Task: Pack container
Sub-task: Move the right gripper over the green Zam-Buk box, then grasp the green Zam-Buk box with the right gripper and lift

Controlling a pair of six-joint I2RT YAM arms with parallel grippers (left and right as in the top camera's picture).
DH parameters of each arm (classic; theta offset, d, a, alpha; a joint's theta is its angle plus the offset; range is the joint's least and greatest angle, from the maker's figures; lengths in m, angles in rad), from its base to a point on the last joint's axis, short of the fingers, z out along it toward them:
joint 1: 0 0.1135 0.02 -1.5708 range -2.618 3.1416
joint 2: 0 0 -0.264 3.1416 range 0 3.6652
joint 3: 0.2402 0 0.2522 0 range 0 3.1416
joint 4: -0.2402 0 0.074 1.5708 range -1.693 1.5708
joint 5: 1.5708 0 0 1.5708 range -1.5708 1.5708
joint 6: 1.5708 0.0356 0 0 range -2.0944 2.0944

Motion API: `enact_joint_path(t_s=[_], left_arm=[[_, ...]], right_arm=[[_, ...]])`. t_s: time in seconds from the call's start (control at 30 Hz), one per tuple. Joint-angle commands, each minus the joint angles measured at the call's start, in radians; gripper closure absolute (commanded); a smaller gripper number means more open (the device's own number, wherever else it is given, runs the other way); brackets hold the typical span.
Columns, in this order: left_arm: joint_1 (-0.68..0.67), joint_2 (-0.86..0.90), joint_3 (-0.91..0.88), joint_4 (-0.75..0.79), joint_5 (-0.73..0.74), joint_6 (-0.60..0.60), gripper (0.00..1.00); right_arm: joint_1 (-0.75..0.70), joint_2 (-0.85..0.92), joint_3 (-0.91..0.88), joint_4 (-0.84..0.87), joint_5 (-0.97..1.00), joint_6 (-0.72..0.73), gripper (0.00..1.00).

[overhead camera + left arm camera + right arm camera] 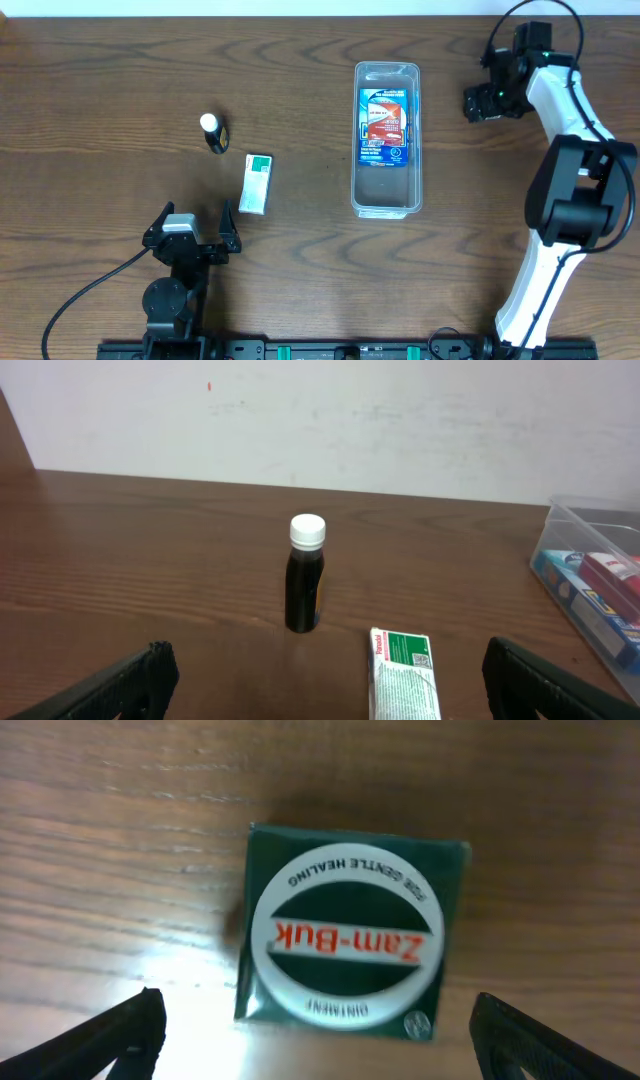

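Where the container sits: we find the container [386, 196] in the middle of the counter [100, 90], open side up, its long sides running away from the arms' bases.
Packed so far: a blue box with a smaller red box [385, 124] on top lies flat inside the container, toward its far end; the near end of the container is bare.
Waiting left of the container: a green-and-white box [257, 183] lies flat, and a dark bottle [212, 132] with a white cap stands upright a little farther out. Both are well apart from the container and apart from each other.
Waiting right of the container: a dark green Zam-Buk box [345, 948] lies flat on the wood, seen only in the right wrist view. From overhead we cannot make it out beneath the arm.
Right end effector [477, 102]: to the container's right near its far end, its fingers spread wide on either side of the Zam-Buk box and, as far as we can tell, touching neither side. It holds nothing.
Left end effector [194, 218]: to the container's left, spread wide and empty, facing the bottle and the green-and-white box.
Our reading of progress: early. We count two of five visible items packed and three left, and the Zam-Buk box looks to us like the next pick.
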Motion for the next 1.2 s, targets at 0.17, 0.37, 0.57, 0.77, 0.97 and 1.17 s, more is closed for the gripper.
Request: enact_joint_path(t_s=[0.17,0.37,0.57,0.77,0.97,1.17], left_arm=[[0.005,-0.006,-0.018,-0.037,-0.011,0.006,0.02],[0.005,-0.006,-0.018,-0.037,-0.011,0.006,0.02],[0.005,-0.006,-0.018,-0.037,-0.011,0.006,0.02],[0.005,-0.006,-0.018,-0.037,-0.012,0.006,0.02],[0.005,-0.006,-0.018,-0.037,-0.011,0.006,0.02],[0.005,-0.006,-0.018,-0.037,-0.011,0.006,0.02]], right_arm=[[-0.005,0.040,-0.001,0.033,-0.007,-0.012,0.12],[-0.005,0.040,-0.002,0.057,-0.008,-0.010,0.18],[-0.005,0.041,-0.013,0.092,-0.007,-0.010,0.18],[-0.005,0.041,-0.014,0.103,-0.008,-0.001,0.17],[-0.005,0.041,-0.018,0.112,-0.008,0.013,0.17],[-0.005,0.041,-0.036,0.114,-0.007,0.012,0.17]])
